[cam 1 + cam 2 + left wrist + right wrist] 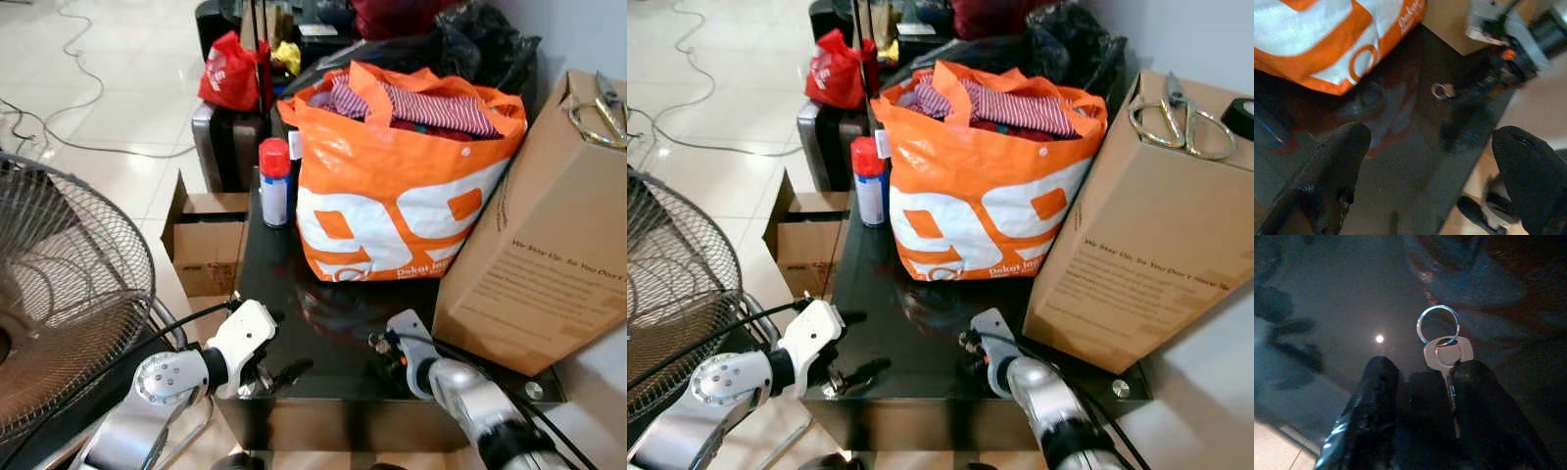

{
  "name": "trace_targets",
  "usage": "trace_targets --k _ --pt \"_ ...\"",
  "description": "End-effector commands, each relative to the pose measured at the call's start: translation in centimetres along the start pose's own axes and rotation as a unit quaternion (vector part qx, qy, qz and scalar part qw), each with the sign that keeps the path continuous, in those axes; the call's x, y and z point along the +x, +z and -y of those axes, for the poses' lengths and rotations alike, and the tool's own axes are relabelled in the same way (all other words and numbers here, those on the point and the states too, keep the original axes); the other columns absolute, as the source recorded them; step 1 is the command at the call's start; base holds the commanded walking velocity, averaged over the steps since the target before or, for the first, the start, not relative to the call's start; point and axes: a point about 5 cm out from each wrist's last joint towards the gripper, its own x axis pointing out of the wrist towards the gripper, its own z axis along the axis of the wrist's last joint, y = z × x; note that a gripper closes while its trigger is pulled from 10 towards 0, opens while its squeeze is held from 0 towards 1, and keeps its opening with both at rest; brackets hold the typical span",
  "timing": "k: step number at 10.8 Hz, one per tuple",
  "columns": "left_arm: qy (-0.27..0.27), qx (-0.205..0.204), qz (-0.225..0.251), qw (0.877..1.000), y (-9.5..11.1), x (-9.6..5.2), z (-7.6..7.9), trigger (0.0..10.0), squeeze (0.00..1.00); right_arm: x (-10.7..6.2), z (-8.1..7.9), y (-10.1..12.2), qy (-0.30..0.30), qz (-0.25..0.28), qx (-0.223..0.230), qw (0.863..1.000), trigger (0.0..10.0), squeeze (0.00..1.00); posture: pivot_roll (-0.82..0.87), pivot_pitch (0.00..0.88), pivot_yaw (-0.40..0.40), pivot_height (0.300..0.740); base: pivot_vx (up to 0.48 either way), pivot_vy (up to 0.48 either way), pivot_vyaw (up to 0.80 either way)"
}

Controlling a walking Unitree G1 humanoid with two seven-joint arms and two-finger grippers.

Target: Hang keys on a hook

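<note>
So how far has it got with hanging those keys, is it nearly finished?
Not nearly. Done so far: the right gripper has lifted the key off the black glossy table. In hand: its fingers sit around the key's blade, ring poking out. The left gripper waits open nearby. Left: finding a hook, hanging the key.

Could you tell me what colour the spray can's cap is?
Red; the spray can's cap shows best in the left eye view.
</note>
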Motion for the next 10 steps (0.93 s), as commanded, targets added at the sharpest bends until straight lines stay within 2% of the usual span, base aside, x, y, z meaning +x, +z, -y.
trace_targets --k 1,2,3,4,5,6,8,10 --pt "-0.009 0.000 0.000 1.000 0.2 0.0 0.1 10.0 0.00 -0.1 0.3 -2.4 -0.015 -0.048 0.021 0.999 2.0 0.00 -0.05 0.040 -0.028 0.740 0.000 0.000 0.00" --pt "-0.015 -0.001 0.006 1.000 0.6 -0.2 -0.1 10.0 0.00 0.0 0.4 -2.5 -0.017 -0.052 0.017 0.998 0.1 0.00 -0.04 0.034 -0.029 0.740 0.000 0.000 0.00" --pt "-0.018 0.000 0.006 1.000 0.7 -0.2 -0.1 10.0 0.00 -0.1 0.5 -2.3 -0.012 -0.045 0.018 0.999 0.0 0.00 -0.05 0.031 -0.028 0.740 0.000 0.000 0.00" --pt "-0.021 0.002 0.006 1.000 0.7 -0.2 -0.1 10.0 0.00 -0.2 0.6 -2.0 -0.005 -0.033 0.018 0.999 0.5 0.00 -0.05 0.026 -0.027 0.740 0.000 0.000 0.00" --pt "-0.023 0.002 0.006 1.000 0.8 -0.1 0.0 10.0 0.00 -0.5 0.8 -1.4 0.009 -0.010 0.013 1.000 10.0 0.00 -0.05 0.022 -0.028 0.740 0.000 0.000 0.00" --pt "-0.024 0.003 0.007 1.000 0.8 -0.1 0.0 10.0 0.00 -0.8 0.8 -1.0 0.026 0.004 0.017 1.000 10.0 1.00 -0.05 0.020 -0.033 0.740 0.000 0.000 0.00" --pt "-0.024 0.004 0.008 1.000 1.0 -0.1 -0.1 10.0 0.00 -1.2 0.8 -0.1 0.042 0.029 0.024 0.998 10.0 1.00 -0.05 0.018 -0.037 0.740 0.000 0.000 0.00" --pt "-0.035 -0.002 0.006 0.999 1.0 -0.1 -0.1 10.0 0.00 -1.0 1.3 0.0 0.013 0.023 -0.005 1.000 10.0 1.00 -0.05 0.020 -0.032 0.740 0.000 0.000 0.00"
